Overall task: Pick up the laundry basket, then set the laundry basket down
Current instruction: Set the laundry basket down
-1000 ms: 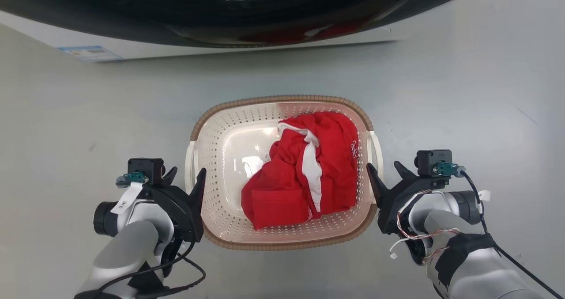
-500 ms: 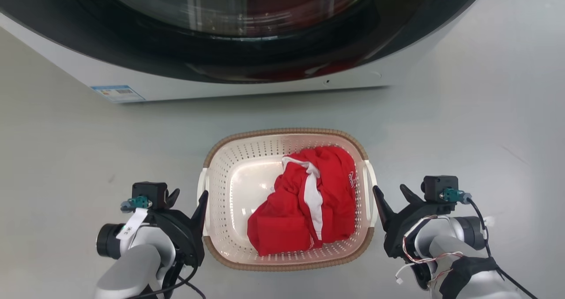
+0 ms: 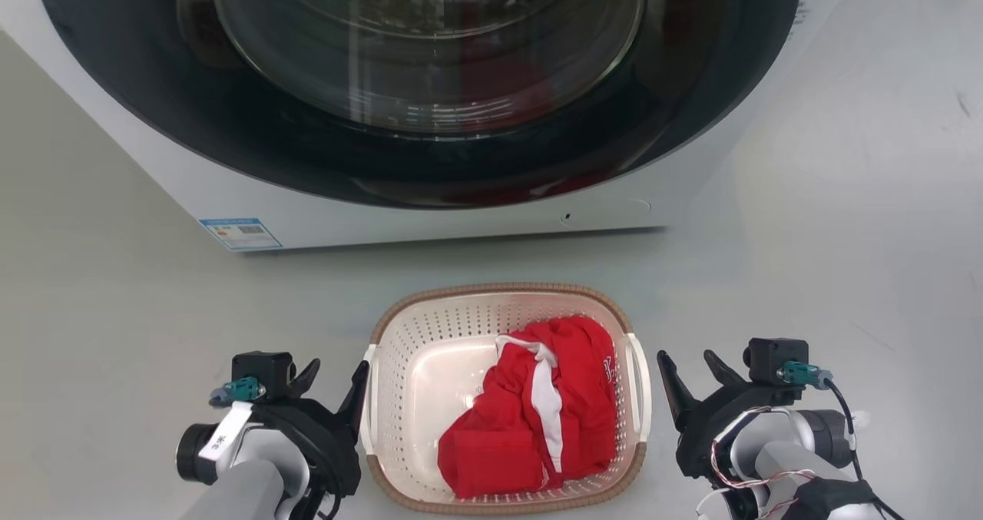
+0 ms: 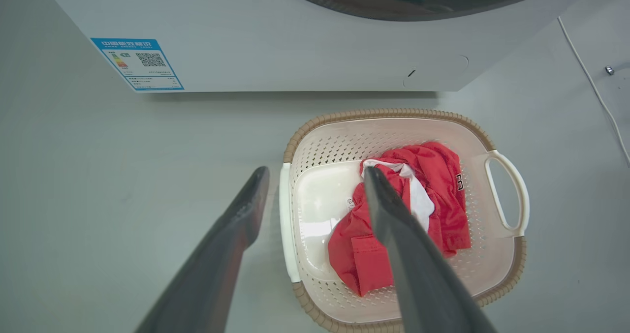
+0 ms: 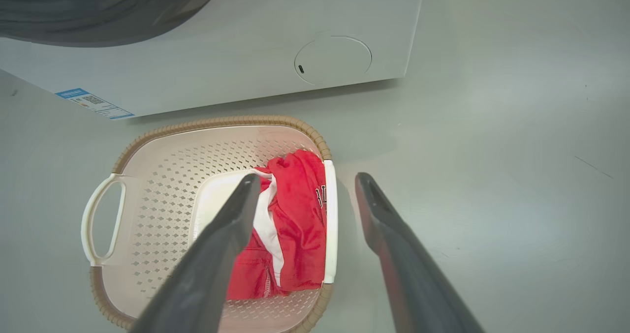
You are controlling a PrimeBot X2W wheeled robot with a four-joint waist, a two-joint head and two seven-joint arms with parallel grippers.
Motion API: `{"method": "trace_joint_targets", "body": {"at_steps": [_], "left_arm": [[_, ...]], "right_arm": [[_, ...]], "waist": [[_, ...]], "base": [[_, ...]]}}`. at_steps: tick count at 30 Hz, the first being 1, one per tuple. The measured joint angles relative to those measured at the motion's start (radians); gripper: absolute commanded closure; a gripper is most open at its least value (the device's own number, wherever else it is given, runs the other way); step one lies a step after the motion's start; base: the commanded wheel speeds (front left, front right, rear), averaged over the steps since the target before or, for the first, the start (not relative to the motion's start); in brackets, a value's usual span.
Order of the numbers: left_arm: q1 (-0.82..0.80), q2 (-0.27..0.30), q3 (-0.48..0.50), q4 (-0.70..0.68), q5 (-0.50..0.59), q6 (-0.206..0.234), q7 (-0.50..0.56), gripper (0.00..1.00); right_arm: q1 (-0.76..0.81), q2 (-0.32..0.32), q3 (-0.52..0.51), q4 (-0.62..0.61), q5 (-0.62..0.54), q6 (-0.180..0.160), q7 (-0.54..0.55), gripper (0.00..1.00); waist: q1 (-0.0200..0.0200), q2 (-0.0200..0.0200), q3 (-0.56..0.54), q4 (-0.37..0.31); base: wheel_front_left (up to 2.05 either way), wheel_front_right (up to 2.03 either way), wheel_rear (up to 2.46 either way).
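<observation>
The laundry basket (image 3: pixel 503 288) rests on the grey floor in front of the washing machine, with a red and white garment (image 3: pixel 537 428) inside. My left gripper (image 3: pixel 338 370) is open beside the basket's left loop handle (image 3: pixel 370 397). My right gripper (image 3: pixel 686 359) is open just right of the right handle (image 3: pixel 640 389). In the left wrist view the open left gripper (image 4: pixel 316 173) looks down with its fingers either side of the near handle (image 4: pixel 286 225). In the right wrist view the open right gripper (image 5: pixel 308 179) frames the other handle (image 5: pixel 330 220). Neither gripper holds anything.
The white washing machine (image 3: pixel 430 224) with its dark round door (image 3: pixel 430 59) stands close behind the basket. A blue label (image 3: pixel 239 233) sits at its lower left corner. A thin white cable (image 4: pixel 590 84) lies on the floor to the right.
The whole head picture has shifted: the camera has risen, so the basket looks smaller and lower and more of the washing machine shows. Both grippers stay open beside the handles.
</observation>
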Motion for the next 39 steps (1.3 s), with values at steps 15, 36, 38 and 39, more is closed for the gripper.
{"method": "trace_joint_targets", "body": {"at_steps": [15,36,38,39], "left_arm": [[0.095,0.068,0.101,-0.243,0.063,0.074,0.000,0.00],[0.444,0.190,0.249,-0.900,0.279,0.241,0.000,0.00],[0.474,0.195,0.270,-0.953,0.303,0.246,0.000,0.00],[0.487,0.197,0.280,-0.977,0.311,0.248,0.000,0.00]], "right_arm": [[0.085,-0.065,-0.080,-0.248,-0.057,-0.076,-0.001,0.00],[0.386,-0.185,-0.206,-0.838,-0.283,-0.198,-0.001,0.00],[0.414,-0.192,-0.225,-0.878,-0.292,-0.198,-0.001,0.00],[0.427,-0.194,-0.235,-0.897,-0.301,-0.198,-0.001,0.00]], "waist": [[0.0000,0.0001,-0.131,0.006],[-0.0001,0.0000,-0.272,-0.003],[0.0000,0.0000,-0.274,-0.005],[0.0000,0.0000,-0.274,-0.005]], "base": [[0.00,0.00,0.00],[0.00,0.00,0.00],[0.00,0.00,0.00],[0.00,0.00,0.00]]}}
